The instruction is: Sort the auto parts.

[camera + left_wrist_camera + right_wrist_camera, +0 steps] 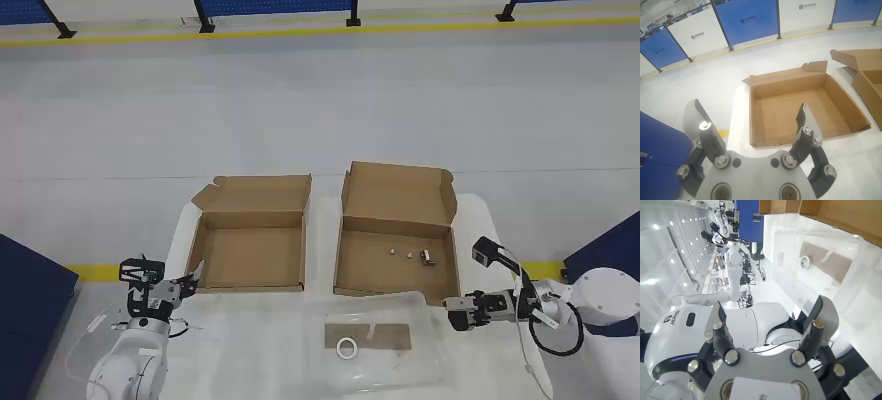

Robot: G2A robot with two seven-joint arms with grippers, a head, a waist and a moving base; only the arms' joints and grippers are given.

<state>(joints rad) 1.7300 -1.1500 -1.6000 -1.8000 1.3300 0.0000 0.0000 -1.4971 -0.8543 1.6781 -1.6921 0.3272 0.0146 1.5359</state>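
Left hand spread open beside left carton, right hand held open by clear tray, white ring laid inside it, small parts seen in right carton

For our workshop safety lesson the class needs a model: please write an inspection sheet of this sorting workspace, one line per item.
Surface: white table carrying two open boxes and a clear tray.
Job's things: small parts in the right box; white ring in the tray; no parts seen in the left box.
Clutter: cardboard sheet in the tray.
Grippers: left gripper open, by the left box; right gripper open, beside the tray.
Cables: black cable looped at the right arm.
Surroundings: blue and white panels; yellow floor line.
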